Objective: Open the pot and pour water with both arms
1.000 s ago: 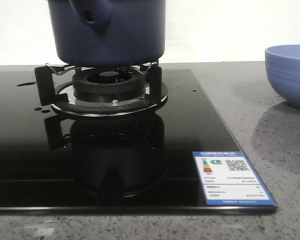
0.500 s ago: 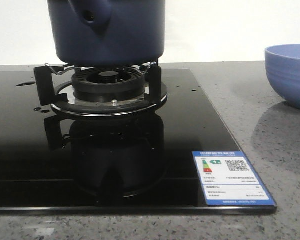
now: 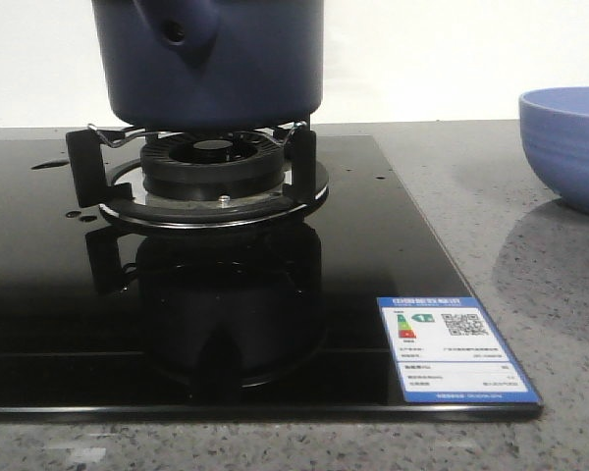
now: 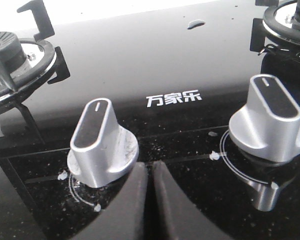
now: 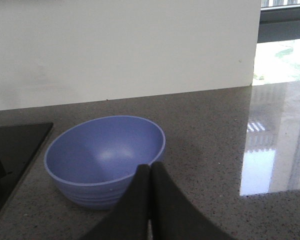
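On the left, the left gripper (image 4: pixel 149 172) is seen in its wrist view with its two dark fingers pressed together and nothing between them; it hangs low over the glossy black glass hob (image 4: pixel 155 65), just before the left one (image 4: pixel 102 145) of two silver control knobs, the other knob (image 4: pixel 270 120) standing well apart.

At the middle of the front view, the dark blue pot (image 3: pixel 208 59) is seated on the wire supports of the round black gas burner (image 3: pixel 214 172). Its top is cut off by the frame, so whether a lid is on it cannot be told.

To the right, the light blue ribbed bowl (image 5: pixel 105 157) stands upright on the speckled grey stone counter (image 5: pixel 205 130), well apart from the pot. No water can be made out in it. The right gripper (image 5: pixel 150 200) is likewise closed on nothing, held just before the bowl.

This scene would fit either a pot yet to be opened and poured, or one already set back on its burner. The step in hand is therefore left unjudged.
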`<state>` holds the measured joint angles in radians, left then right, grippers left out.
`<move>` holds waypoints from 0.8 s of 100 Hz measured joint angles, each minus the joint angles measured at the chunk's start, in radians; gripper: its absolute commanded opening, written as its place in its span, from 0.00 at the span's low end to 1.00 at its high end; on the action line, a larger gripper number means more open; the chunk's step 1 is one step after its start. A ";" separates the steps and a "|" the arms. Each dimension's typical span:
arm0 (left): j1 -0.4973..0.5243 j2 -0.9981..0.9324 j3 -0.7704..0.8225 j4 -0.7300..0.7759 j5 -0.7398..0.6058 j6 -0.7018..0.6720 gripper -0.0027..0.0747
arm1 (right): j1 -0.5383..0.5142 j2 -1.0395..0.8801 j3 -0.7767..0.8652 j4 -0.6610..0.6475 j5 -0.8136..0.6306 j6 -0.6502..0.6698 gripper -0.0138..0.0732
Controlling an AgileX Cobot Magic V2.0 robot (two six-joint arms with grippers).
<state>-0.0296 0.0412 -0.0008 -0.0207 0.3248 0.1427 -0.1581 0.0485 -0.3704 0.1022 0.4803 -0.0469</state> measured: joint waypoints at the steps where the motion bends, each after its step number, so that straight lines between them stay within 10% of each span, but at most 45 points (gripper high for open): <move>1: 0.000 0.000 0.000 0.000 0.000 0.000 0.01 | 0.000 0.000 0.008 0.000 -0.020 0.000 0.09; 28: 0.000 0.000 0.000 -0.004 0.000 0.000 0.01 | 0.000 0.000 0.365 -0.173 -0.461 0.142 0.09; 80: 0.000 0.000 0.000 -0.004 0.000 0.000 0.01 | 0.000 -0.056 0.378 -0.266 -0.149 0.190 0.09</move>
<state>-0.0296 0.0412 -0.0008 -0.0243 0.3248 0.1427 -0.1581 -0.0072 0.0076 -0.1633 0.3316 0.1427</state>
